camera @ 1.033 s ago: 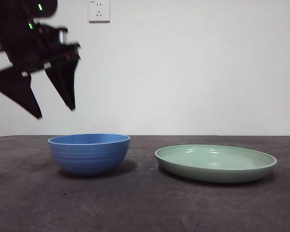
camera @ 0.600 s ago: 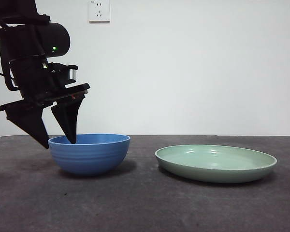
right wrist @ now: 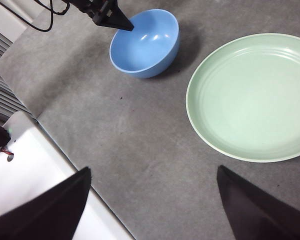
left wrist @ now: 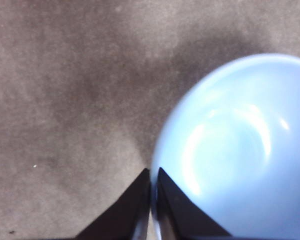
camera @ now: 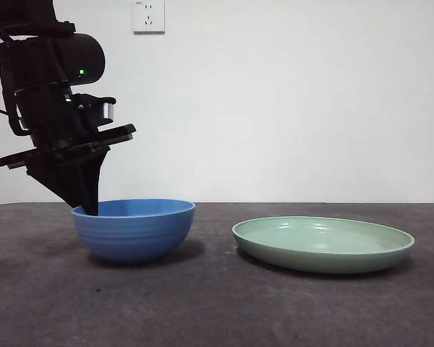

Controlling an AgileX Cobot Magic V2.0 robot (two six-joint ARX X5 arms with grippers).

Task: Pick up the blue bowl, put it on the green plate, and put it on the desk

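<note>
The blue bowl (camera: 134,230) stands upright on the desk (camera: 217,311), left of the green plate (camera: 322,244). My left gripper (camera: 87,206) is down at the bowl's left rim, shut on it, one jaw inside and one outside. The left wrist view shows the two jaws pinched together (left wrist: 151,175) on the bowl's rim (left wrist: 235,150). My right gripper (right wrist: 154,169) is open and empty, high above the desk, looking down at the bowl (right wrist: 145,42) and the plate (right wrist: 252,95). The plate holds nothing.
A white wall socket (camera: 148,16) is on the back wall. The right wrist view shows the desk's edge with a white surface (right wrist: 45,190) beside it and black cables (right wrist: 45,15) near the left arm.
My left gripper has come down from above onto the bowl's left rim, and its jaws have closed from wide open onto the rim. Bowl and plate have not moved.
</note>
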